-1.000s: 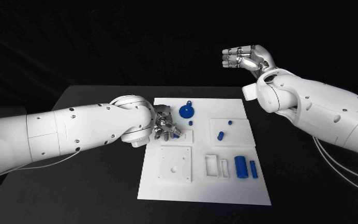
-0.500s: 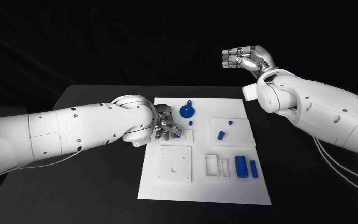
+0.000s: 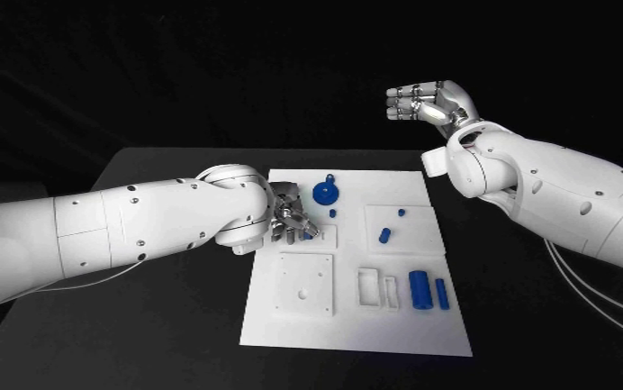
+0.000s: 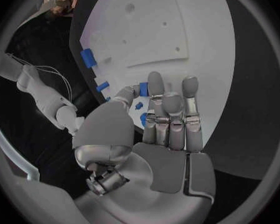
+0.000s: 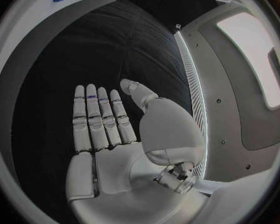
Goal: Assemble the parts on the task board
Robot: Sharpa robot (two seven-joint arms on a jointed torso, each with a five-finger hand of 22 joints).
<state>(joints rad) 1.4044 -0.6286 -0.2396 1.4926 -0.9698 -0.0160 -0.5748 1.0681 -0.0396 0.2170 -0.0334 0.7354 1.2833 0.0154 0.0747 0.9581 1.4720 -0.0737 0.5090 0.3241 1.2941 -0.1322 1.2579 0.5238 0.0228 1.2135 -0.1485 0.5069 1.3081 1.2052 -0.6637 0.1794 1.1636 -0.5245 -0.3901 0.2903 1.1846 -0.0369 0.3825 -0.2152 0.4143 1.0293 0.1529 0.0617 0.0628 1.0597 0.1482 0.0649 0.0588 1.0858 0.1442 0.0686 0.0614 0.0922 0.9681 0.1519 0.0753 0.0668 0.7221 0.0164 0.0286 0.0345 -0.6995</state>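
Note:
The white task board [image 3: 357, 318] lies in the middle of the black table. My left hand [image 3: 288, 219] is low over its far left part. In the left wrist view, the thumb and a finger of my left hand [image 4: 168, 124] pinch a small blue part [image 4: 143, 88] just above the board [image 4: 171, 30]. A round blue part [image 3: 325, 195], a small peg [image 3: 332, 213], two short pieces [image 3: 384, 236] and two blue cylinders [image 3: 419, 290] lie on the board. My right hand [image 3: 428, 102] is raised high beyond the board's far right corner; its fingers [image 5: 99, 117] are held together and hold nothing.
White raised blocks [image 3: 304, 285] and slotted holders [image 3: 369, 287] sit on the near half of the board. Bare black table [image 3: 156, 318] lies to both sides. My left forearm [image 3: 130, 228] stretches over the table's left part.

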